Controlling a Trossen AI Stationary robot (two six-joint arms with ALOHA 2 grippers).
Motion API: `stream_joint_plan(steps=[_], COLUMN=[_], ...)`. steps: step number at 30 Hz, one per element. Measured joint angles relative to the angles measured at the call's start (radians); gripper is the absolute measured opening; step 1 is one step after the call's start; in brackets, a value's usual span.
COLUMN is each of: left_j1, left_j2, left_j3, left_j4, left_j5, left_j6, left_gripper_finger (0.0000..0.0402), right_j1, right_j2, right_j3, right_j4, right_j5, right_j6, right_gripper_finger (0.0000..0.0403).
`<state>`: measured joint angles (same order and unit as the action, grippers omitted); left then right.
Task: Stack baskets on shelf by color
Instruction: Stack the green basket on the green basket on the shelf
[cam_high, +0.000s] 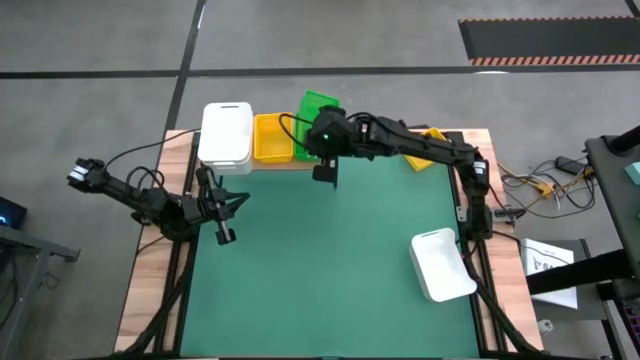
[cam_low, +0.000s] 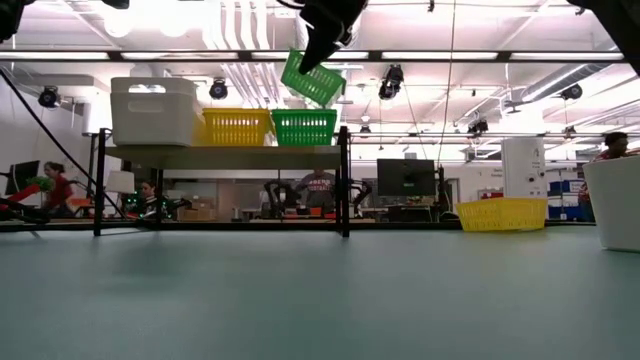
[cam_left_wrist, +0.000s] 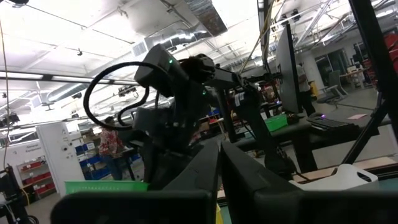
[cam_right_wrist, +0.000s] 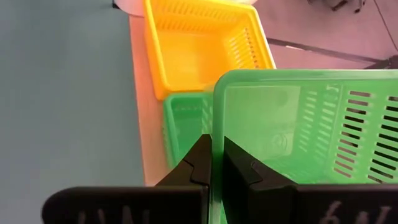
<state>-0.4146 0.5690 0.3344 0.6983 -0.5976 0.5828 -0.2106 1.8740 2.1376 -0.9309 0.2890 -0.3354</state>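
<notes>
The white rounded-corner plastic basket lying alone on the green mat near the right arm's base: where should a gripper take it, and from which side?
Judging by its pose, the white rounded-corner plastic basket sits open side up and apart from everything else, so a descent from straight above onto one long wall's rim looks best: one finger inside, one outside. The right gripper grips the slotted green plastic basket the same way.

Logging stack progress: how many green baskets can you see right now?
2. The lower green basket sits on the shelf beside a yellow basket; the tilted green basket hangs above it in the right gripper. Another may be nested unseen.
</notes>
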Motion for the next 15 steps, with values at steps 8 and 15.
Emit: stream_joint_plan(steps=[8,15], left_j1=[0.000,0.000], left_j2=[0.000,0.000], left_j3=[0.000,0.000], left_j4=[0.000,0.000], left_j5=[0.000,0.000], left_j6=[0.000,0.000], left_gripper_finger=[0.0002,0.0002], right_j1=[-0.044,-0.052], right_j2=[0.005,0.010], right_j3=[-0.008,-0.010], right_j4=[0.001,0.001], right_j5=[-0.084,-0.087], right_j6=[-0.014,-0.020], right_gripper_finger=[0.0009,0.0009])
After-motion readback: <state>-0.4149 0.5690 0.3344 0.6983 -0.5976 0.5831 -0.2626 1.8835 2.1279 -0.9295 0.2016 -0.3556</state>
